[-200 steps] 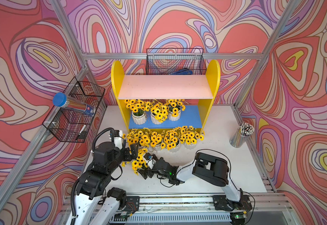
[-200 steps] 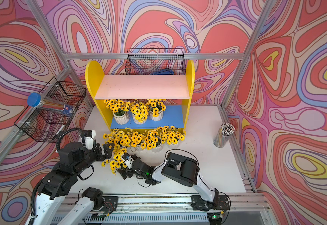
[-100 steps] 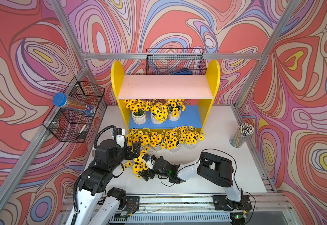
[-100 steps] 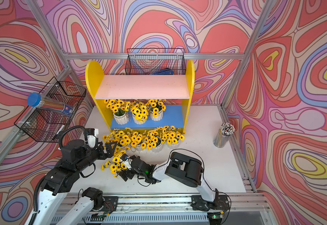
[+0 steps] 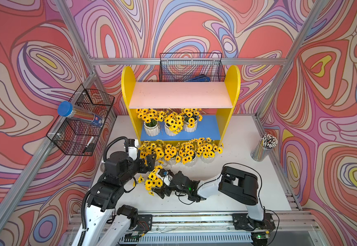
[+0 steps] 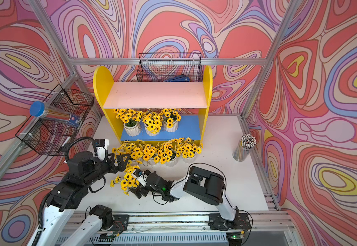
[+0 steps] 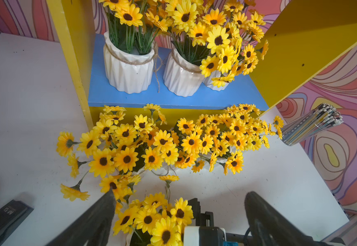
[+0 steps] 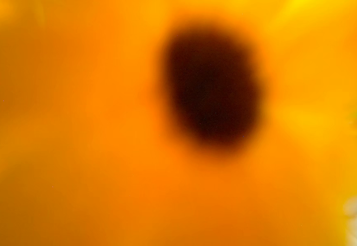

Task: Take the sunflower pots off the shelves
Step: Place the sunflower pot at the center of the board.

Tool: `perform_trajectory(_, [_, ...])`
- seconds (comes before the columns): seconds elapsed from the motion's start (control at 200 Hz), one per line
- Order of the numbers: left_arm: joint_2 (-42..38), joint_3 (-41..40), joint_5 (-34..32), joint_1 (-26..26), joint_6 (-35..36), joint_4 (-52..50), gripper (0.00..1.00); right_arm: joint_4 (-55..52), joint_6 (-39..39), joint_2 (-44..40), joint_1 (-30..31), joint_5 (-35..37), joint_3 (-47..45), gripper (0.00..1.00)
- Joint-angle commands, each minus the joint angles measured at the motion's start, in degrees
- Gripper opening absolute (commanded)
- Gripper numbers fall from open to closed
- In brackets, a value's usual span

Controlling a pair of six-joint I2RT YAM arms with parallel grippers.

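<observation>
1. Facing three sunflower pots [image 5: 170,131] upright on the blue lower board [image 5: 207,130] of the shelves [image 5: 128,85], at twelve o'clock from the left gripper [image 5: 149,161], long axes vertical.
2. Hovers well above the table [image 5: 237,161] with fingers [image 7: 96,217] released, clasping nothing; sits nearer those three than the right gripper [image 5: 160,185].
3. Needs a path over the row of four pots [image 5: 186,153] already down on the table, standing between that gripper and the board.
4. Cannot tell whether the right gripper clasps the fifth pot [image 5: 152,181], at six o'clock of that row: jaws apparently wide, sunk in the bunch, wrist lens smothered by a blurred flower.
5. Containers: wall basket [image 5: 79,127] at nine o'clock, with a blue-capped tube [image 5: 79,114] and a marker [image 5: 89,141]; back basket [image 5: 192,66] at twelve, holding something blue; clear cup [image 5: 262,147] at three o'clock, packed with pencils.
</observation>
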Motion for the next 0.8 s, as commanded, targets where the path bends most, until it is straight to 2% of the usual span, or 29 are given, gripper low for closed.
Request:
perform_trajectory(0.0, [-0.05, -0.35, 1.23, 0.18, 0.81, 1.70, 0.97, -0.69, -0.39, -4.00, -0.07, 2.03, -2.51, 0.98])
perform_trajectory(0.371, [0.16, -0.99, 2.69, 0.18, 1.60, 2.99, 0.97, -12.07, 3.68, -10.10, 0.25, 2.01, -10.99, 0.98])
perform_trajectory(0.496, [0.40, -1.13, 3.40, 0.25, 1.85, 3.36, 0.98, -14.85, 4.59, -13.10, 0.28, 4.61, -13.12, 0.98])
perform_trajectory(0.791, [4.07, 1.73, 6.41, 0.17, 3.23, 6.25, 0.97, -32.80, 0.75, -34.89, -0.06, 18.86, -14.42, 0.98])
